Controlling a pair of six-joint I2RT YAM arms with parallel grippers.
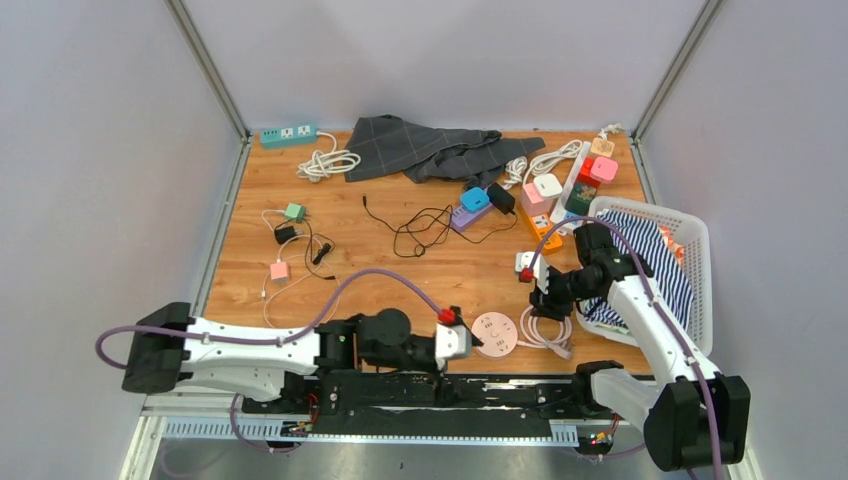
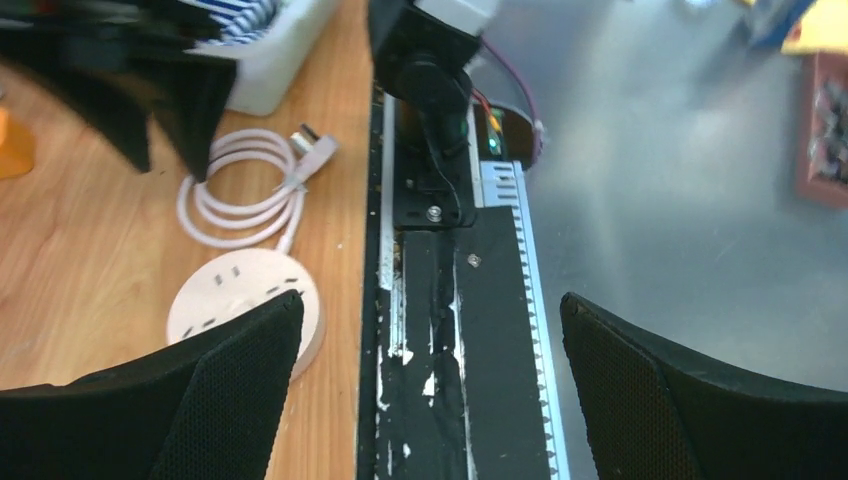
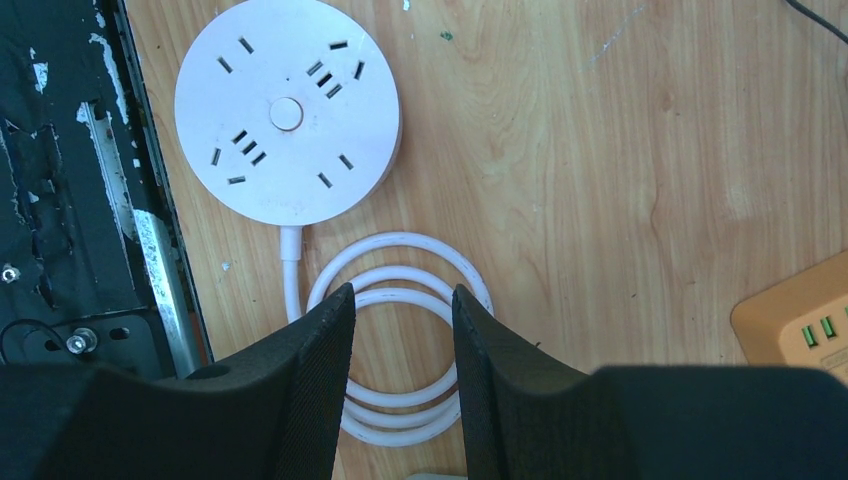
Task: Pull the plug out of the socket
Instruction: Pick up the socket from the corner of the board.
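Left hand [image 2: 430,300] wide open beside round socket [image 3: 287,110], face up, cord [image 3: 395,238] coiled to its right, right hand [image 3: 403,310] narrowly parted, empty

Smooth, matt plastic round socket [image 3: 287,110] and glossy white cable [image 3: 400,240] on the wood-grain bench [image 3: 620,150]; right end effector [image 3: 402,292] with black, finely textured pads [image 3: 325,380].

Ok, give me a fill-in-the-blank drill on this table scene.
1. The round white socket holds ___ plugs.
2. Its white cable lies ___ in loops beside it.
3. The left gripper has its jaws wide ___.
4. The white basket holds a ___ cloth.
Missing: no; coiled; open; striped.
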